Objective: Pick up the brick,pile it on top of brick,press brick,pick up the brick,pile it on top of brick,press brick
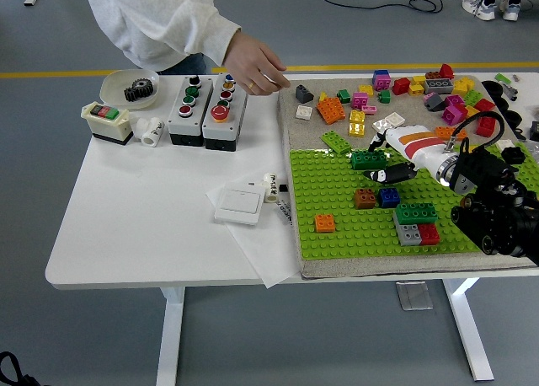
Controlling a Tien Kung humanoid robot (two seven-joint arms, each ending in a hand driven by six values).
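Head view shows the right hand reaching in from the table's right edge over the green baseplate, its dark fingertips low beside a green brick near the plate's far edge. Whether the fingers grip anything I cannot tell. Nearer the right front corner, a green brick on grey and red bricks suggests one pile is already made; a brown brick, a blue brick and an orange brick sit single, so another pick, pile and press probably remain. At the far edge, a person's hand hovers near the loose bricks.
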